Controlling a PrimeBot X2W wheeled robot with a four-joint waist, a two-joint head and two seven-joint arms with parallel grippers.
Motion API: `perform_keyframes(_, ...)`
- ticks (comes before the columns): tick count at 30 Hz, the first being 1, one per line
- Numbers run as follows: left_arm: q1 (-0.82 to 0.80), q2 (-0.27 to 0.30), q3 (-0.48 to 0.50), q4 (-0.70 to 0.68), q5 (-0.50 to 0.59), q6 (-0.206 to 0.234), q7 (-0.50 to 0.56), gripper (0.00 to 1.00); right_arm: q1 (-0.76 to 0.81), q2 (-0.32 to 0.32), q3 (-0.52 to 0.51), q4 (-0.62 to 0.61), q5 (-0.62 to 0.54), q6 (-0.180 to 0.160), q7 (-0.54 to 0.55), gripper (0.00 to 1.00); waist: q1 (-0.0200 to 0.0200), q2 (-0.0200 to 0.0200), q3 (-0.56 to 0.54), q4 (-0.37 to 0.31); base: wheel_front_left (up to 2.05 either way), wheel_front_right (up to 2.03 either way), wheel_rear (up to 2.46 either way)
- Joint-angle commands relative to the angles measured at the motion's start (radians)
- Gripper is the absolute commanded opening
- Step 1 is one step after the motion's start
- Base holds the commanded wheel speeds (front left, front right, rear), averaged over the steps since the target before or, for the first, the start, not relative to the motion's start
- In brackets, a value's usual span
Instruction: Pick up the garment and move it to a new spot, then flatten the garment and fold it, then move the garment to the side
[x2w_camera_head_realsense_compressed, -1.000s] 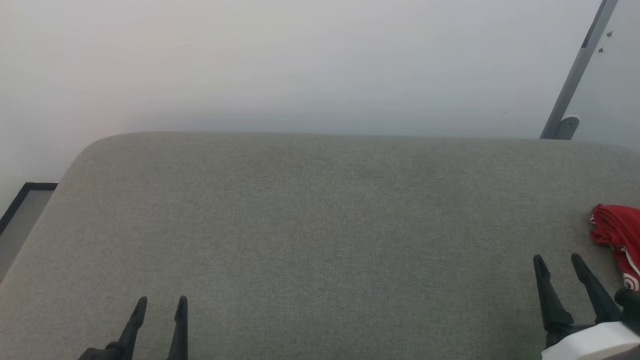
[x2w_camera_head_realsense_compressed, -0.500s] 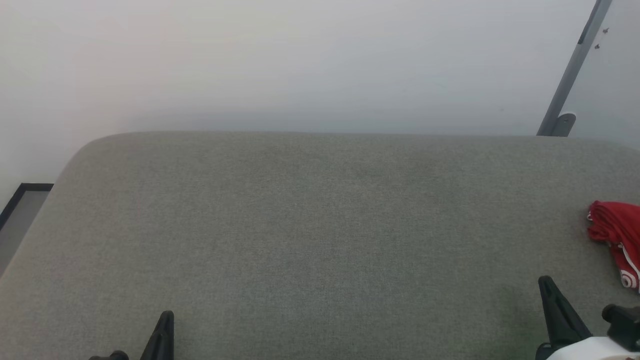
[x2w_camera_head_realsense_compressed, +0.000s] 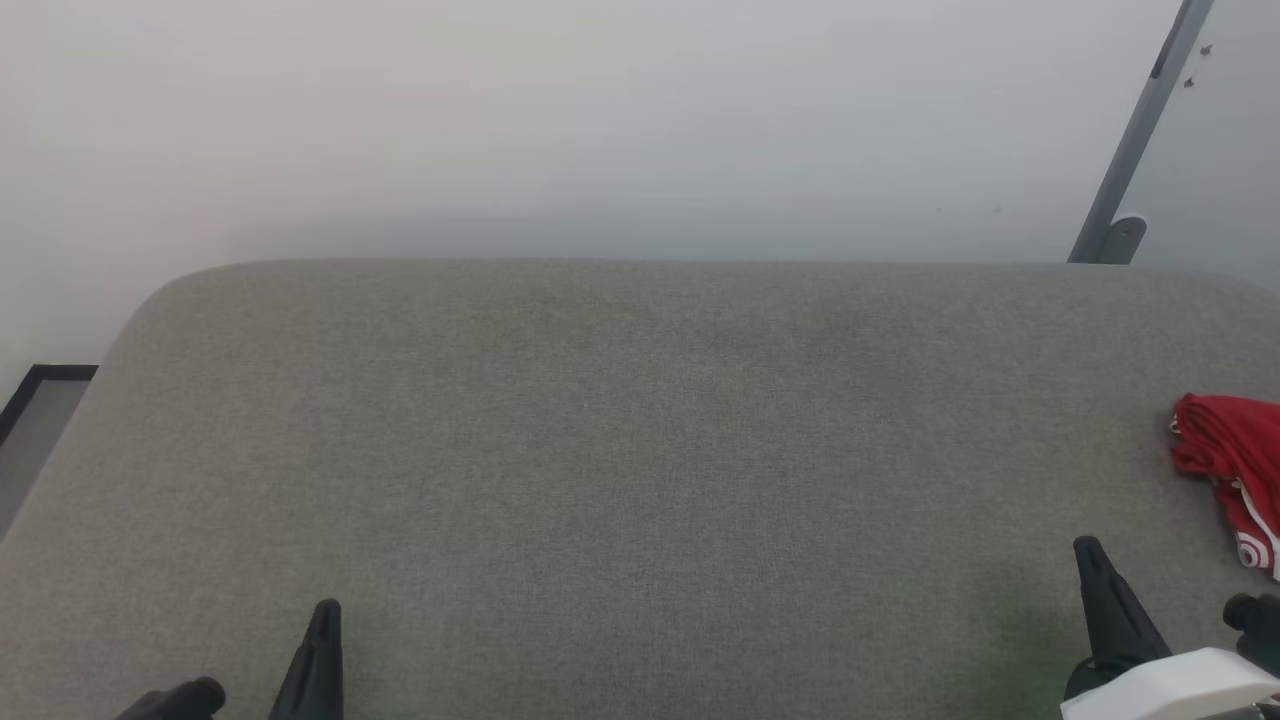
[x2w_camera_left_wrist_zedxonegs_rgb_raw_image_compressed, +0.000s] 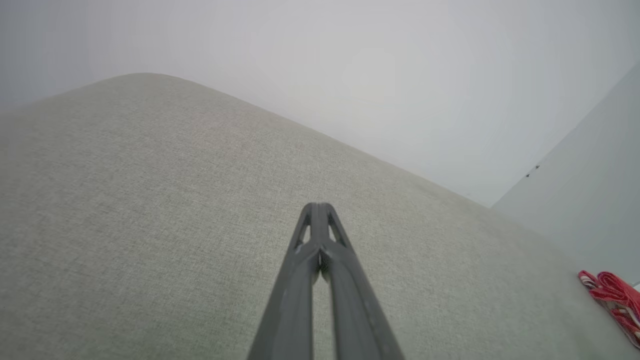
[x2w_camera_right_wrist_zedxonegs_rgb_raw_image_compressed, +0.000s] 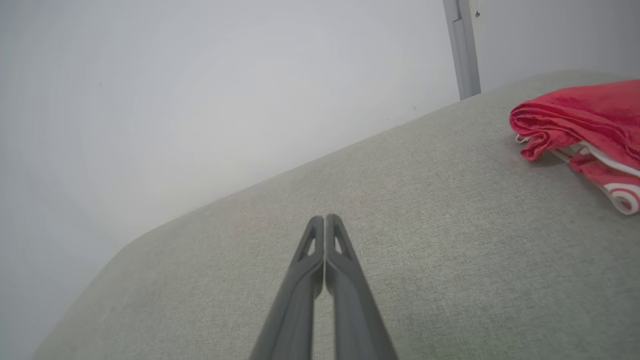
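At the right edge of the tabletop (x2w_camera_head_realsense_compressed: 600, 450): the shirt (x2w_camera_head_realsense_compressed: 1225, 450) lay bunched up.
Handling: likely light, soft and limp; it would sag and unfold when lifted.
Grip spot: probably the thick rolled red fold.
Left end effector (x2w_camera_left_wrist_zedxonegs_rgb_raw_image_compressed: 320, 206): clenched, empty, well apart from the shirt.
Right end effector (x2w_camera_right_wrist_zedxonegs_rgb_raw_image_compressed: 325, 217): clenched, empty, nearer the shirt.
Right wrist view: showed layered folds and striped trim; head view cropped the shirt.

You are looking through the head camera forward and down from above at the grey woven-fabric surface (x2w_camera_head_realsense_compressed: 640, 450), facing the plain pale wall (x2w_camera_head_realsense_compressed: 600, 120). Your wrist cameras are sitting low and close over it, sighting along the left gripper (x2w_camera_left_wrist_zedxonegs_rgb_raw_image_compressed: 320, 206) and right gripper (x2w_camera_right_wrist_zedxonegs_rgb_raw_image_compressed: 325, 218). All three are catching the crumpled red garment (x2w_camera_head_realsense_compressed: 1225, 445) at the right.
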Motion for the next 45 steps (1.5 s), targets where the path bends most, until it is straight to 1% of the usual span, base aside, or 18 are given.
perform_keyframes(1,-0.034,0.004,0.005,-0.011,-0.045,0.000,0.009,0.00,-0.030,-0.001,-0.009,-0.012,0.037,0.000,0.009,0.00,0.0000,0.0000,0.001,-0.001,0.00,0.00,0.00)
perform_keyframes(22,-0.105,-0.009,0.012,0.015,-0.347,-0.001,0.090,0.00,-0.078,0.038,-0.027,0.004,0.300,-0.001,0.077,0.00,0.0000,0.0000,0.015,-0.015,0.00,0.00,0.00)
perform_keyframes(38,-0.149,-0.016,0.016,0.032,-0.537,-0.001,0.141,0.00,-0.107,0.062,-0.040,0.013,0.464,-0.001,0.119,0.00,0.0000,0.0000,0.026,-0.026,0.00,0.00,0.00)
perform_keyframes(45,-0.164,-0.018,0.018,0.038,-0.601,-0.001,0.158,0.00,-0.116,0.071,-0.043,0.016,0.519,-0.001,0.134,0.00,0.0000,0.0000,0.030,-0.030,0.00,0.00,0.00)
